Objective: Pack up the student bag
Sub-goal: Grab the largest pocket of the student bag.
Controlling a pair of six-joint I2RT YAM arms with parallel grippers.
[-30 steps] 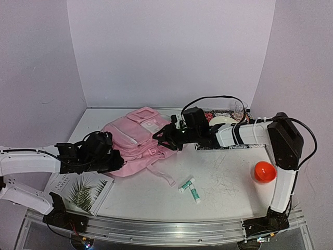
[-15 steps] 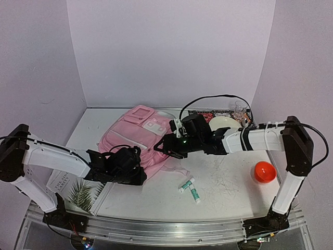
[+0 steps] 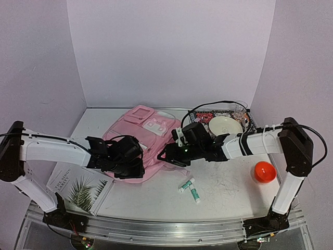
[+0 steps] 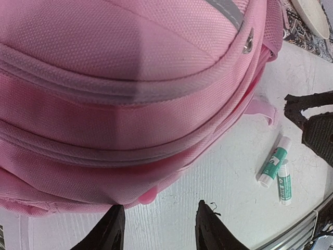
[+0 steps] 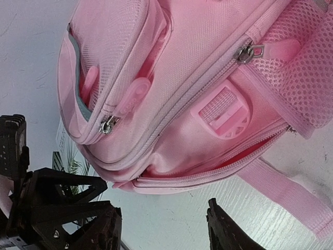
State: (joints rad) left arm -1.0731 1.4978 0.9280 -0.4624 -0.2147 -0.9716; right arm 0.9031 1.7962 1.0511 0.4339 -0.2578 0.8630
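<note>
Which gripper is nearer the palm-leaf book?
Left: the left gripper is at the near edge of the student bag, beside the book; the right gripper is at the bag's right side.

The student bag was soft pink all over, with paler patches near its top and grey zip trim. Left of the bag, a white book bore a dark green palm-leaf print. Right of the bag were two green-and-white tubes, a cream plate on a dark, red-flecked mat, and an orange bowl.
</note>
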